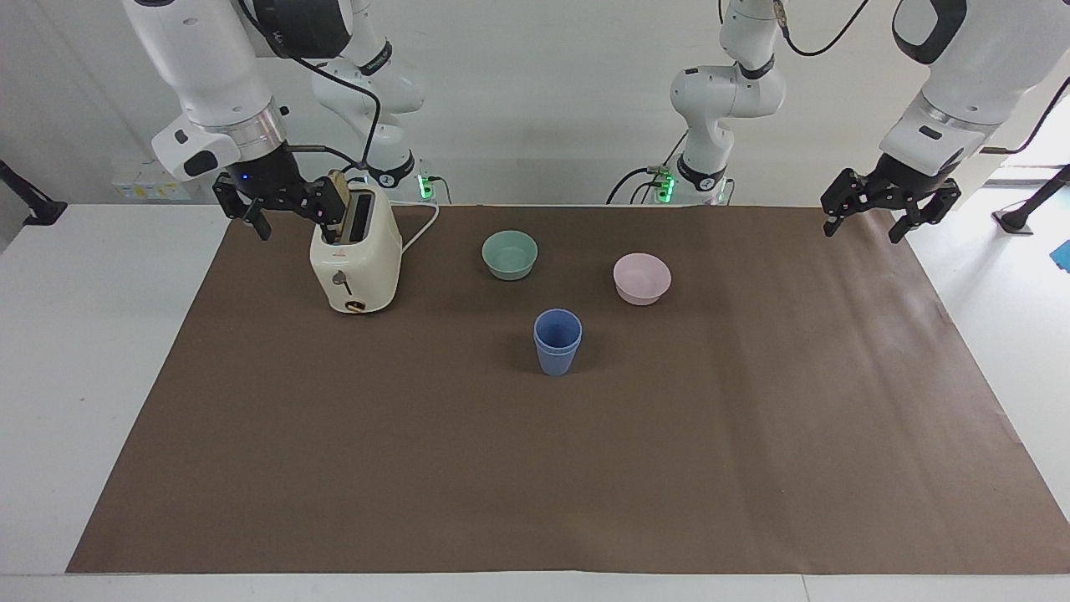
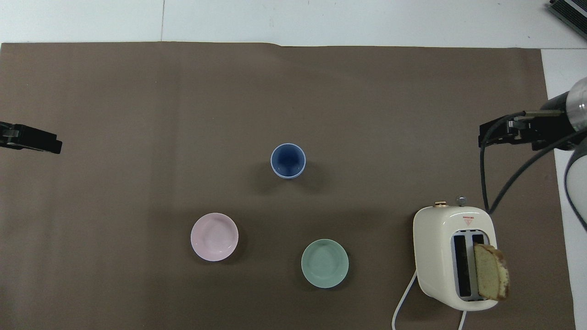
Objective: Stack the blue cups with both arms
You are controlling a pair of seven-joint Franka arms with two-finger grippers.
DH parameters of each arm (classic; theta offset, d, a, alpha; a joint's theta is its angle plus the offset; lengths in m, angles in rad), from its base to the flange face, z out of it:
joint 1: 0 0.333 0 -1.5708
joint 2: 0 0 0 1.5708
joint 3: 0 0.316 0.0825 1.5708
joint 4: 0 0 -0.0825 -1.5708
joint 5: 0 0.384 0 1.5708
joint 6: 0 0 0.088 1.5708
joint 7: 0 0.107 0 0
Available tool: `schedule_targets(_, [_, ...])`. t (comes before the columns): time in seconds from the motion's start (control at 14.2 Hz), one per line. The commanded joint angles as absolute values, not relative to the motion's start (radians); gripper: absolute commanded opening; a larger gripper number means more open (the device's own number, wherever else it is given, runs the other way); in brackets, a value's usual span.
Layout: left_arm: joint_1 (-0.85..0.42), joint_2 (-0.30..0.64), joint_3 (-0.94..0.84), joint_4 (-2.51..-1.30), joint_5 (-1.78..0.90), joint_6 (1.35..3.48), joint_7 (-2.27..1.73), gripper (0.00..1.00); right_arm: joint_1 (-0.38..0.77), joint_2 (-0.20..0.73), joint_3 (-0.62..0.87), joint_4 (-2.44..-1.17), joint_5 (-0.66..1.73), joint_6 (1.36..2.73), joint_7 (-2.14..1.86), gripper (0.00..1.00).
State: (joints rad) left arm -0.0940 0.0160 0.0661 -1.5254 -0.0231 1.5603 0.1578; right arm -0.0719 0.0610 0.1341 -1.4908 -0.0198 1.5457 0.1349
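The two blue cups [image 1: 557, 341] stand nested one inside the other, upright near the middle of the brown mat; from overhead the blue cups [image 2: 288, 160] show a double rim. No gripper touches them. My left gripper [image 1: 863, 233] hangs open and empty over the mat's corner at the left arm's end. My right gripper [image 1: 294, 222] hangs open and empty over the mat's edge beside the toaster, at the right arm's end. Both are well away from the cups.
A cream toaster [image 1: 355, 259] with a slice of bread [image 2: 490, 278] sticking out stands near the right arm, its cord trailing toward the robots. A green bowl [image 1: 510, 254] and a pink bowl [image 1: 642, 278] sit between the cups and the robots.
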Motion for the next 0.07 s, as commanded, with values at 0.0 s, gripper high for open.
schedule_targets(0.0, [-0.078, -0.003, 0.055, -1.545, -0.026, 1.557, 0.161, 1.00, -0.087, 0.035, 0.140, -1.519, 0.003, 1.543, 0.106, 1.00])
